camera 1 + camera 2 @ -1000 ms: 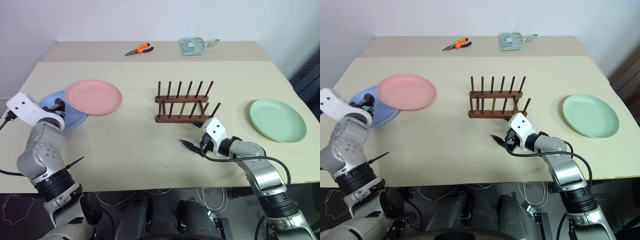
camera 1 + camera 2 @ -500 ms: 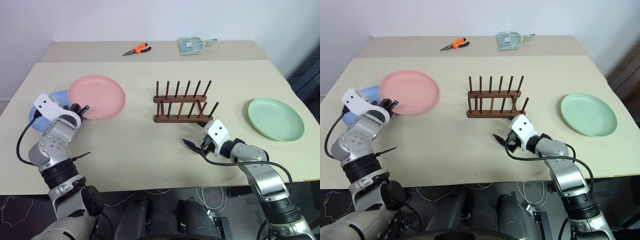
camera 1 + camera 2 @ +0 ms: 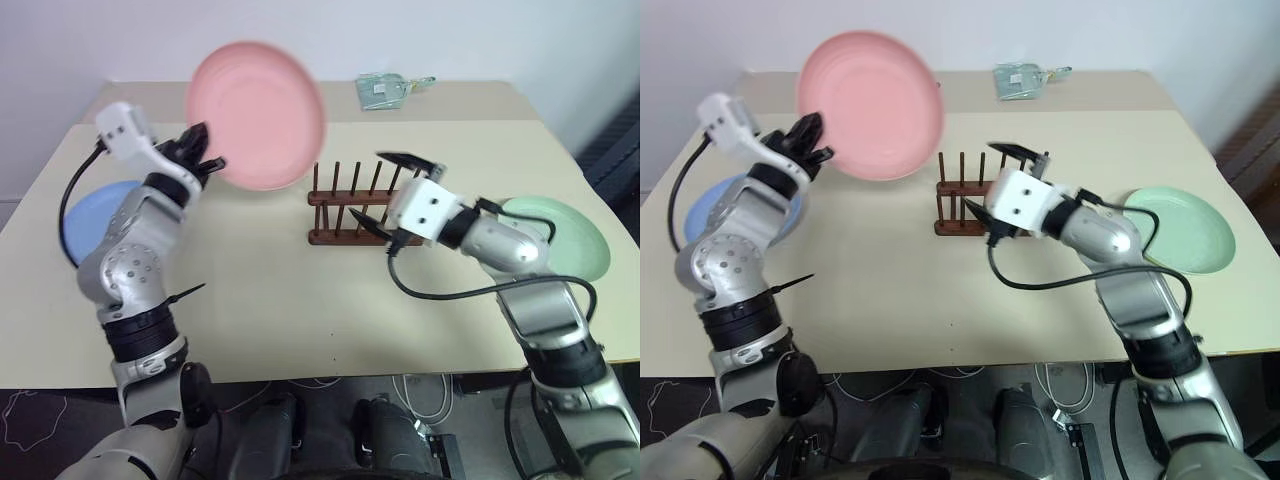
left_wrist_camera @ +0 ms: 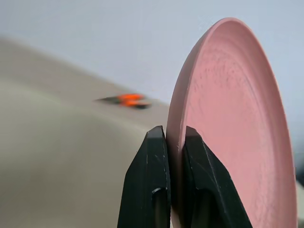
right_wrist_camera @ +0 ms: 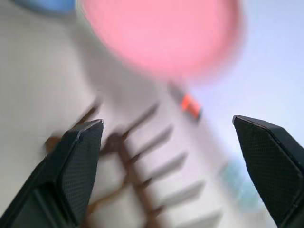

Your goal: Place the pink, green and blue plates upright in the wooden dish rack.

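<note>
My left gripper is shut on the rim of the pink plate and holds it tilted up in the air, left of and above the wooden dish rack. In the left wrist view both fingers pinch the plate's edge. The blue plate lies flat at the table's left side. Flat at the right side lies the green plate. Raised in front of the rack, my right gripper stands open and holds nothing, facing the pink plate.
Orange pliers and a pale green packet lie on the far table section. The table's front edge runs just ahead of my arms. Open tabletop lies between the rack and the blue plate.
My left gripper shut on the pink plate's rim and lifted it off the blue plate, up and rightward, tilting it upright. My right gripper rose and rolled, still open.
</note>
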Available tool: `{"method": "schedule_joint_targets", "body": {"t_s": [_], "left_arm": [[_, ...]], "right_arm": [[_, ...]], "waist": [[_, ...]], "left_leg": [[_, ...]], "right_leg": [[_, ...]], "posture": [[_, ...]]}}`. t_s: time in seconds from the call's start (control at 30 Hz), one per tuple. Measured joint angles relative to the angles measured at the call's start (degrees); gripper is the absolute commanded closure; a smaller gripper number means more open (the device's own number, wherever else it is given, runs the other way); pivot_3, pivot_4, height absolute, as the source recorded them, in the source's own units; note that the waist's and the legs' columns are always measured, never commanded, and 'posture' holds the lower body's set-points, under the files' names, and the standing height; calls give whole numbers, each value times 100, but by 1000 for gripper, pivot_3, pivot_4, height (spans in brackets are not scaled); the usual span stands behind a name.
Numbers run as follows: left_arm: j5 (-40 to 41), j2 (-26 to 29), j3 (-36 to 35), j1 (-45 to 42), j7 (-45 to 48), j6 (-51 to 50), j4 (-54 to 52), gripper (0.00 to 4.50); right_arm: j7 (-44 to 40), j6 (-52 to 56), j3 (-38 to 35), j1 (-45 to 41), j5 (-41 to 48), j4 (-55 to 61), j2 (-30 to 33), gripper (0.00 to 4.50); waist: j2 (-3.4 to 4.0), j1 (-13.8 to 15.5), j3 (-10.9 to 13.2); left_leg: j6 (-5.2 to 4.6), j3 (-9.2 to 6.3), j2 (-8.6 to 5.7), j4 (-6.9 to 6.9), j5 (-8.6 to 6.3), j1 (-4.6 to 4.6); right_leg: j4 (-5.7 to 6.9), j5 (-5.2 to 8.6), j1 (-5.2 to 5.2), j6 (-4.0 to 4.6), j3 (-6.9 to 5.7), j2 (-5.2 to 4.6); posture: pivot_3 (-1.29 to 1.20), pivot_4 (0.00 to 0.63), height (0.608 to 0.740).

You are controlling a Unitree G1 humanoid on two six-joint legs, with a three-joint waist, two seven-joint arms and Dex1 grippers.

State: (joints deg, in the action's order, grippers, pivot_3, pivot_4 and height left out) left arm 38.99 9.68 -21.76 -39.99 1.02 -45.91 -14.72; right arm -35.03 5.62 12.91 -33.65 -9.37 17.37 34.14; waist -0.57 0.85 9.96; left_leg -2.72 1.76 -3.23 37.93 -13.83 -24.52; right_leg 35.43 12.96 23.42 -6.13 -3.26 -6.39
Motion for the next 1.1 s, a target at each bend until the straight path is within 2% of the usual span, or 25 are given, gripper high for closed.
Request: {"method": "schedule_joint_targets", "body": {"t_s": [0.17, 0.2, 0.27, 0.33, 0.37, 0.47, 0.5, 0.67, 0.73, 0.87, 0.97, 1.0, 1.1], "left_arm": [[262, -511, 530, -114, -211, -250, -186, 4439], [316, -563, 531, -113, -265, -270, -187, 4500], [366, -586, 538, -108, -319, -293, -204, 4500], [399, -581, 532, -41, -367, -363, -208, 4500], [435, -585, 523, -6, -376, -380, -208, 4500], [633, -640, 439, 68, -391, -401, -206, 3395], [713, -656, 411, 84, -394, -401, -208, 2898], [921, -726, 313, 103, -449, -301, -221, 374], [748, -507, 425, 104, -341, -103, -200, 374], [-452, 675, 942, 373, 365, 835, -35, 374], [-1126, 1319, 1386, 1003, 1266, 1676, 112, 374], [-1305, 1517, 1624, 1271, 1666, 1956, 108, 374], [-1332, 1667, 2074, 1880, 2635, 2274, -77, 374]], "right_arm": [[177, -895, 748, -357, -1280, -674, 33, 0], [294, -990, 857, -366, -1570, -900, 33, 429], [478, -1084, 907, -370, -1947, -1162, 38, 883], [642, -1179, 894, -419, -2214, -1243, 55, 1875], [687, -1200, 874, -429, -2300, -1249, 63, 2514], [826, -1234, 847, -422, -2535, -1267, 73, 4035], [896, -1240, 846, -410, -2632, -1303, 79, 4482], [1143, -1219, 752, -205, -2927, -1351, 119, 4500], [1221, -1154, 547, -83, -2870, -1297, 107, 4500], [1268, -707, -467, 259, -1969, -1019, -140, 4500], [979, 390, -1525, 374, 18, -195, -995, 4500], [928, 1009, -1970, 385, 919, 222, -1348, 4500], [962, 2445, -2834, 625, 2917, 1030, -1804, 4500]], "waist": [[-2, -17, 2], [-2, -23, 2], [0, -31, 4], [1, -31, 4], [1, -25, 4], [0, -16, 5], [0, -9, 5], [-2, -13, 6], [-2, -15, 7], [4, -41, 9], [6, -45, 9], [7, -46, 8], [6, -3, 7]], "left_leg": [[-11, 1, 0, 0, 10, 0], [-10, 1, 0, 0, 12, 0], [-8, 1, 1, -1, 14, 0], [-6, 0, 4, -2, 15, 0], [-5, 0, 5, -2, 16, 1], [-4, 0, 5, -2, 16, 0], [-4, -1, 5, -1, 16, 0], [-3, -2, 4, -2, 16, 0], [1, -2, 6, -3, 18, 1], [19, 2, 11, -21, 18, 8], [30, 1, 16, -50, 23, 12], [34, -1, 17, -61, 24, 11], [30, -8, 14, -74, 15, 10]], "right_leg": [[-1, 0, -2, 0, 0, 8], [3, 0, 0, 0, 1, 8], [3, 1, 2, 0, 1, 11], [3, 1, 2, 0, 1, 17], [3, 1, 2, 0, 1, 17], [1, 1, 0, 0, 1, 17], [0, 1, -2, 0, 1, 17], [-3, 1, -2, 1, 1, 18], [-2, 1, -2, 1, 1, 22], [-5, 1, 0, 3, 6, 30], [-15, -1, 6, 6, 8, 30], [-17, -1, 11, 8, 9, 25], [-26, 1, 11, 12, 7, -6]], "posture": [[0, 150, 740], [0, 150, 740], [0, 150, 740], [0, 150, 740], [0, 150, 740], [0, 150, 740], [0, 150, 740], [0, 150, 740], [0, 150, 740], [0, 150, 740], [0, 150, 740], [0, 150, 740], [0, 150, 740]]}}
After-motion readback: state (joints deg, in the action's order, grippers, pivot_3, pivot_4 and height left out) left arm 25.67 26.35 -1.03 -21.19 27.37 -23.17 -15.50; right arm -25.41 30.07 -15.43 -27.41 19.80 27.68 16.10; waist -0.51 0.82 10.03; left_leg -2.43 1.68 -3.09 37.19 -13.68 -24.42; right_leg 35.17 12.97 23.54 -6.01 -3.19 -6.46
